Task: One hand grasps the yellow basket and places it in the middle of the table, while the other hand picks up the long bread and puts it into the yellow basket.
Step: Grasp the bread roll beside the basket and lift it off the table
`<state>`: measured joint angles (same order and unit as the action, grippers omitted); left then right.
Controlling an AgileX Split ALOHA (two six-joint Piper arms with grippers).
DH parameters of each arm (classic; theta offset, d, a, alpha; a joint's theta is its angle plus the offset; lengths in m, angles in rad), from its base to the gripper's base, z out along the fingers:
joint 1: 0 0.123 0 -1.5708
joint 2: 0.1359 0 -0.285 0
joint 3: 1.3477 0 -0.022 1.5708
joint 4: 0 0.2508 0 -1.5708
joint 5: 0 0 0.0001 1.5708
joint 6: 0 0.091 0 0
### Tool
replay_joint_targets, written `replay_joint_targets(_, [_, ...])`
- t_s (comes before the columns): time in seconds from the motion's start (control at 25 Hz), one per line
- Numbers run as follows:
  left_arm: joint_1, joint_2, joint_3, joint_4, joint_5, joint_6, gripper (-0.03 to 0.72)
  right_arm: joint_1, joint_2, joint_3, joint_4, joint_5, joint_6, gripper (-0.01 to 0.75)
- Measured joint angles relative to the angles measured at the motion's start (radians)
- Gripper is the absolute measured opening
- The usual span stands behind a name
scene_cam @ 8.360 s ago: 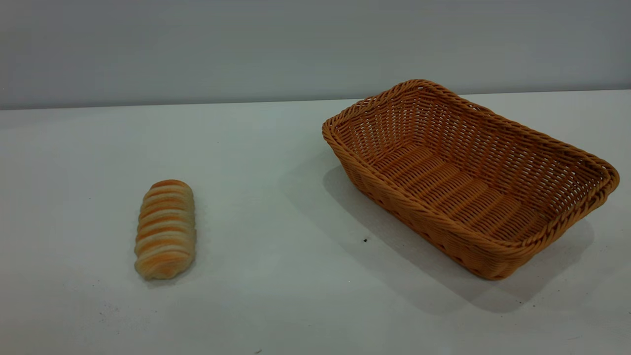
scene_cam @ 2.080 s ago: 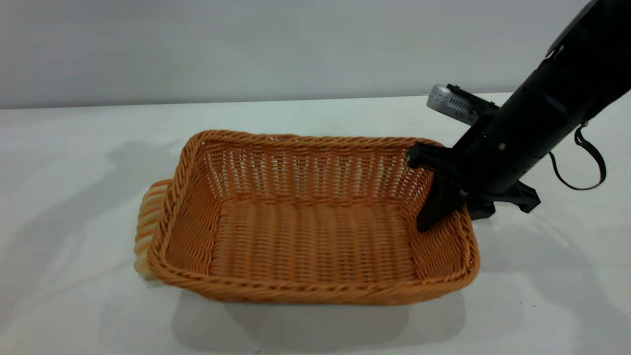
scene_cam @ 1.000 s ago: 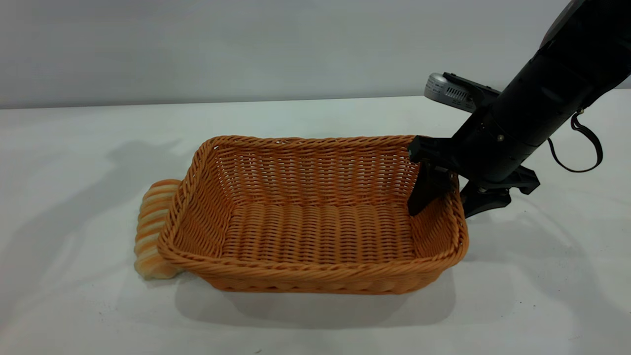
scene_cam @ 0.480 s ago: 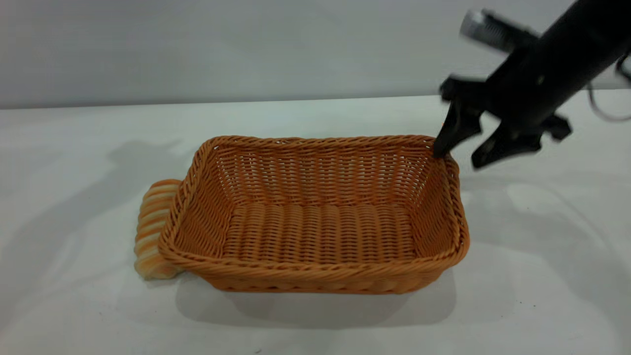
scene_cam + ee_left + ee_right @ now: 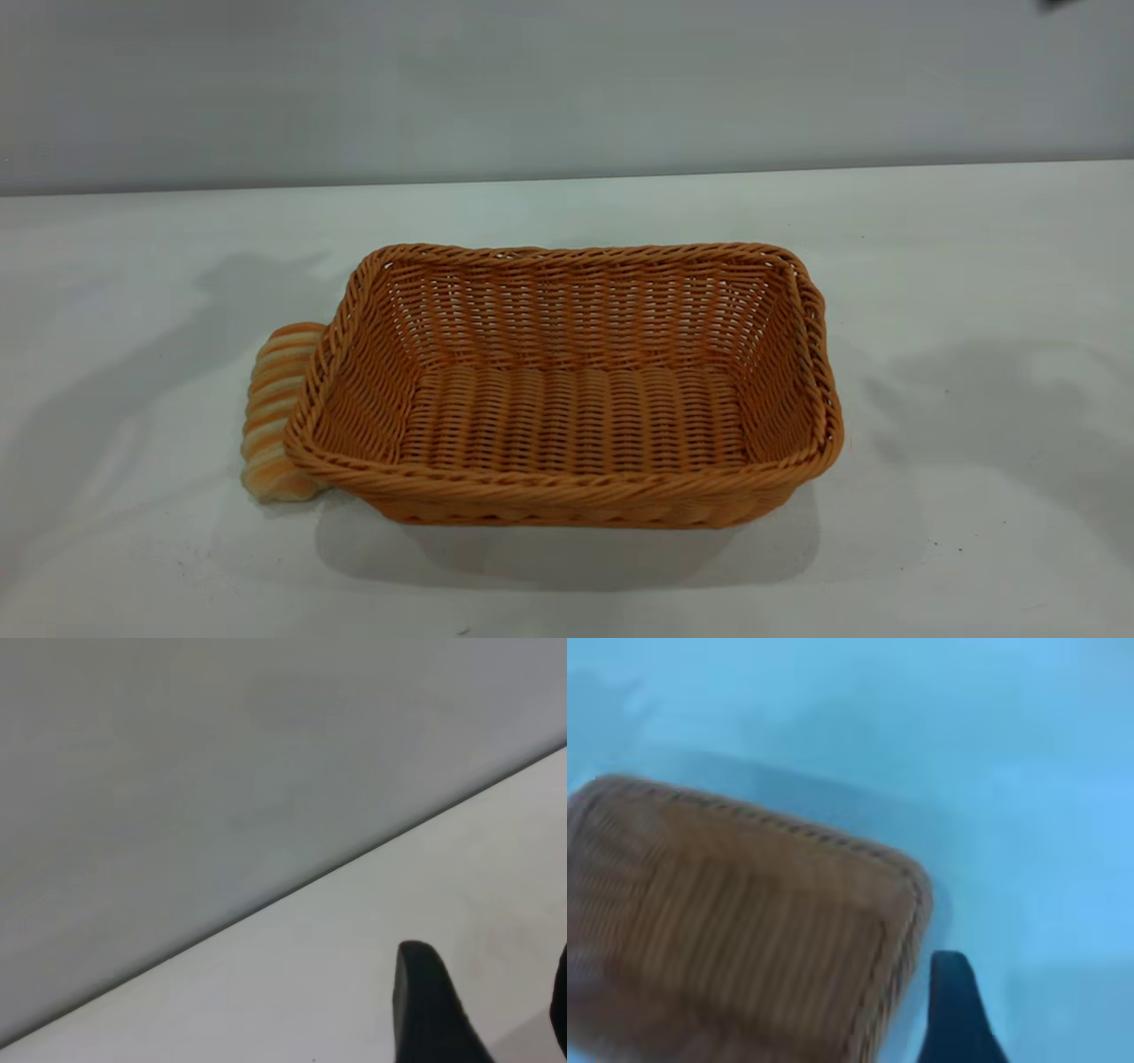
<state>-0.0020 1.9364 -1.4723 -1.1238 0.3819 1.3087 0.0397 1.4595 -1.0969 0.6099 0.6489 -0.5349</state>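
Note:
The yellow basket (image 5: 567,390) stands upright and empty in the middle of the table (image 5: 974,266). The long bread (image 5: 270,412) lies against the basket's left end, partly hidden behind its rim. No gripper touches either. My right gripper (image 5: 1032,1014) is raised above and beside the basket (image 5: 735,921); one black finger (image 5: 952,1010) shows, apart from the rim, holding nothing. In the exterior view only a dark tip of that arm (image 5: 1054,4) shows at the top right. My left gripper (image 5: 487,992) is open and empty over bare table, away from both things.
A grey wall (image 5: 567,80) runs behind the table's far edge. White tabletop spreads on both sides of the basket and in front of it, with arm shadows lying on it.
My right gripper has let go of the basket's right rim and risen up and to the right, almost out of the exterior view. The basket and the bread stay where they were.

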Motion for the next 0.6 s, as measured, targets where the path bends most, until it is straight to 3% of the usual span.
replay_joint_targets(0.36, [0.000, 0.033, 0.000, 0.006, 0.028, -0.072, 0.405, 0.000, -0.639, 0.384, -0.131, 0.120, 0.038, 0.465])
replay_joint_targets(0.6, [0.000, 0.111, 0.000, 0.009, 0.038, -0.110, 0.395, 0.000, -1.034, 0.492, -0.337, 0.262, 0.209, 0.465])
